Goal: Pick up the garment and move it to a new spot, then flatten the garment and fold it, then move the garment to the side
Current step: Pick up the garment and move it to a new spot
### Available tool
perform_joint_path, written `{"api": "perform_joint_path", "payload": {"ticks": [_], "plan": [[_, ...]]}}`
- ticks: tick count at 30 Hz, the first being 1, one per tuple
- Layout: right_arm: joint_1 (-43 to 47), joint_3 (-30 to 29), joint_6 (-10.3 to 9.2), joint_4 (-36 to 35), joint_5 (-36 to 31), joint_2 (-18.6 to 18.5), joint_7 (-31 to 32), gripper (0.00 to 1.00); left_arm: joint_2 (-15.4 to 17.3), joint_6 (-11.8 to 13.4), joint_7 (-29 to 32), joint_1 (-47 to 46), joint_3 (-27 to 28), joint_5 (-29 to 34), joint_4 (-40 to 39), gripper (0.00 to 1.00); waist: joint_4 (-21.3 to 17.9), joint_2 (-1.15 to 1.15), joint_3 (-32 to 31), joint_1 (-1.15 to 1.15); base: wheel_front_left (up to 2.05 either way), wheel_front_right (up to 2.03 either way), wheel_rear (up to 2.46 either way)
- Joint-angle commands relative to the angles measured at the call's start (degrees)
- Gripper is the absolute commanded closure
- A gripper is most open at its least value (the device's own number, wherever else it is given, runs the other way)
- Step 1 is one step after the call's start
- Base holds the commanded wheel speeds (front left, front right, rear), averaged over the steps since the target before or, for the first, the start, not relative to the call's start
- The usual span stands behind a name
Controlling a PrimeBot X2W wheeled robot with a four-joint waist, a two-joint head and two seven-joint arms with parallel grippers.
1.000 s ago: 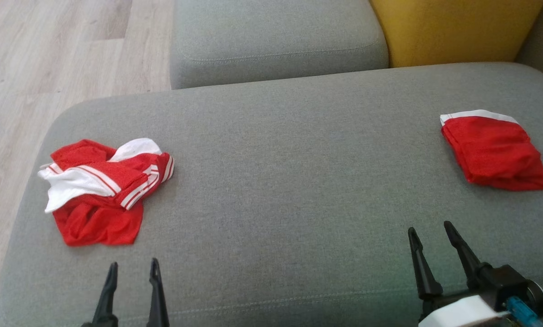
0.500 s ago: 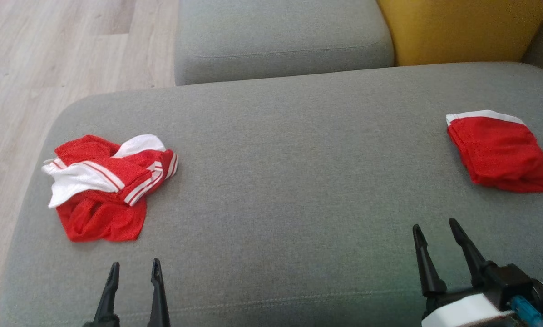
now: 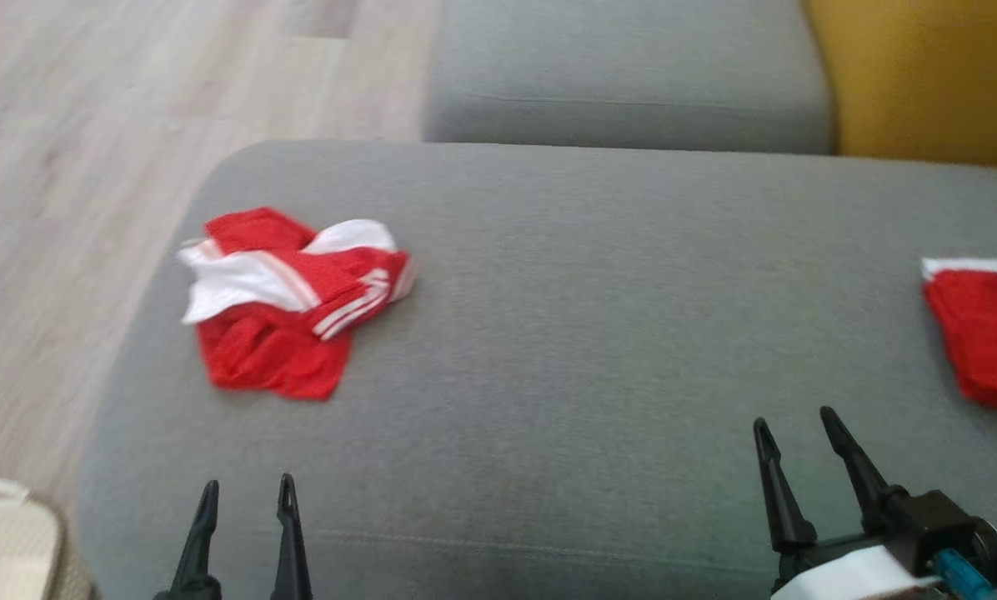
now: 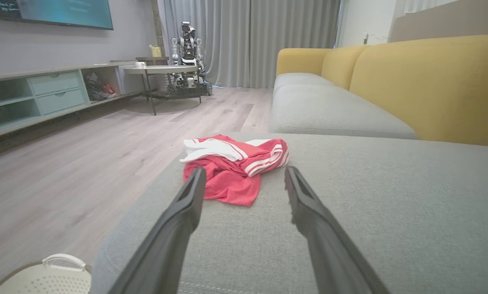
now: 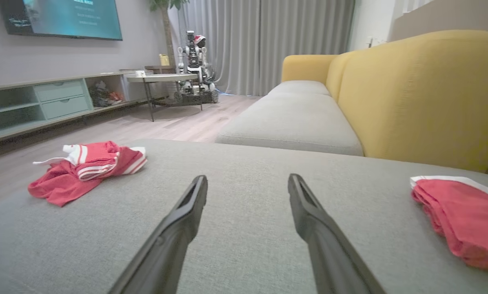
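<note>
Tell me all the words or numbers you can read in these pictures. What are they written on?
Screen on the wall: a few pale lines of writing, too small and blurred to read.
Crumpled garment: no words, just white stripes on red.
Folded garment: no words, just a white band along one edge.
I can read no other text.

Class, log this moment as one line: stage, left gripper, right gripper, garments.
stage: before pickup | left gripper: open, empty, short of crumpled garment | right gripper: open, empty | folded garment: on cushion, far right
</note>
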Motion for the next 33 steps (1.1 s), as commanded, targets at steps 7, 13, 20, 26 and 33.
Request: {"api": "perform_joint_path", "payload": {"ticks": [7,13,20,26,33], "plan": [[-0.6,2.1,-0.02,-2.1,0.2,0.1,-0.4,0.0,-0.6,-0.6,-0.3,-1.3,2.4,1.3,-2.4,0.0,8.6,0.0,-0.2,0.0,0.0,0.0,0.0],[-0.4,2.1,-0.02,-2.0,0.2,0.2,-0.4,0.0,-0.6,-1.0,-0.3,-1.2,2.7,1.3,-2.5,0.0,11.9,0.0,0.0,0.0,0.0,0.0,0.0],[0.1,2.1,-0.02,-2.3,0.1,0.2,-0.4,0.0,-0.6,-0.7,-0.3,-0.8,2.3,1.0,-2.9,0.0,14.2,0.0,0.7,0.0,0.0,0.0,0.0],[0.3,2.2,-0.02,-2.7,-0.4,-0.2,-0.4,0.0,-0.6,-1.8,-0.3,-2.6,0.5,0.7,-3.1,0.0,14.8,0.0,3.7,0.0,0.0,0.0,0.0],[-3.3,1.6,-0.02,-5.5,-0.7,-4.2,-0.4,0.0,-0.6,-1.3,-0.3,-18.0,-2.2,-1.1,-2.6,0.0,14.3,0.0,13.9,0.0,0.0,0.0,0.0]]}}
